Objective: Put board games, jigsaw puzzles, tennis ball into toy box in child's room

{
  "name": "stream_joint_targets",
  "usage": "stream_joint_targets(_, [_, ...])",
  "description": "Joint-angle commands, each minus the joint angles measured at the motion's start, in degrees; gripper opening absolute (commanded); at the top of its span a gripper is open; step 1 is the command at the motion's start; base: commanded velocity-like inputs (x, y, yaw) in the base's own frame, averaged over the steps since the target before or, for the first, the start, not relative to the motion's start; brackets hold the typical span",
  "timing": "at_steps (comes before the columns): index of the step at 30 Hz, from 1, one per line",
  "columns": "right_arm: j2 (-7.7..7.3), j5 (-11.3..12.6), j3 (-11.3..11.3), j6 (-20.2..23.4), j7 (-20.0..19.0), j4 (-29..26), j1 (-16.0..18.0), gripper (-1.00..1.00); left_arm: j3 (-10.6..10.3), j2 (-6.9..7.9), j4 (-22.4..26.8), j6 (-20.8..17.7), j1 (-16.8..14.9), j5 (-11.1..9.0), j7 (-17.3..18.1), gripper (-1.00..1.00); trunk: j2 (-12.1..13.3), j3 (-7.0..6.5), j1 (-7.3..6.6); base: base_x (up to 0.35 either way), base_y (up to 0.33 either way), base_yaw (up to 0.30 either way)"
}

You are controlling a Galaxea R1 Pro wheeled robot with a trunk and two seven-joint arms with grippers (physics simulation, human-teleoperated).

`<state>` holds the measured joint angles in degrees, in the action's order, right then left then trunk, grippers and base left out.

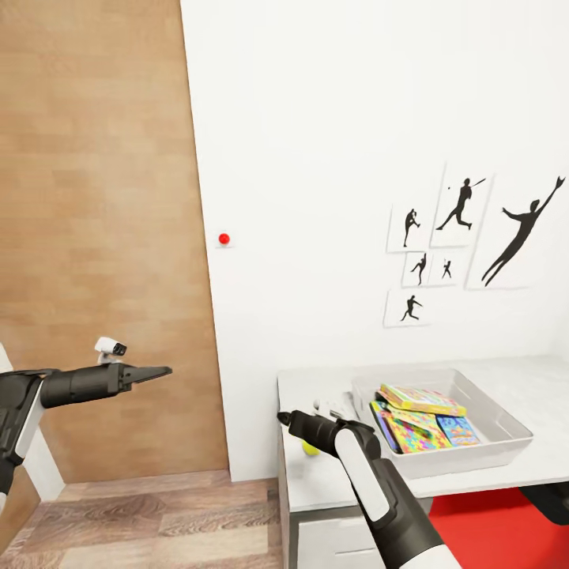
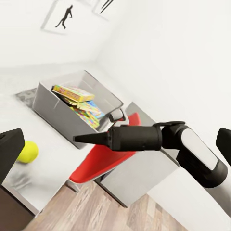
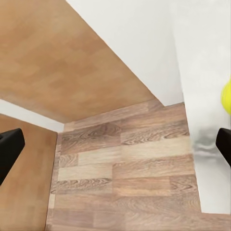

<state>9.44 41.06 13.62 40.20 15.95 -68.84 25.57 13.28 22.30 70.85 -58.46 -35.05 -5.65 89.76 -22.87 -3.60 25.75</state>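
From the head view, I see the toy box (image 1: 506,431) on the table (image 1: 316,482) already holding several colourful flat boxes (image 1: 419,399). I cannot count them. The tennis ball (image 1: 310,450) lies outside, half hidden behind my right gripper (image 1: 283,418), whose fingers are wide apart. My left gripper (image 1: 158,371) is open, empty. In the left wrist view, the ball (image 2: 28,151) sits near the table's edge. In the right wrist view, only its sliver (image 3: 226,96) shows.

The toy box (image 1: 506,431) sits on the counter (image 1: 545,387) holding bright flat boxes; the tennis ball (image 1: 309,450) lies just beside it (partly hidden by the right arm), left hand (image 1: 158,371) open over the floor
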Motion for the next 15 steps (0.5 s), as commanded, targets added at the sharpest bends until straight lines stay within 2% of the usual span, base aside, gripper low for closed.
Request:
stream_joint_targets(1, [-0.06,0.6,0.0,0.1,0.6,0.0,0.0,1.0,0.0,0.02,0.0,-0.6,0.0,0.0,0.2,1.0,0.0,0.03,0.03,0.066,0.027,0.057])
stream_joint_targets(15, [-0.53,0.6,-0.1,0.1,0.6,0.2,0.1,1.0,0.3,0.02,0.0,-0.6,0.0,0.0,0.2,1.0,0.0,1.0,0.03,0.009,0.004,0.008])
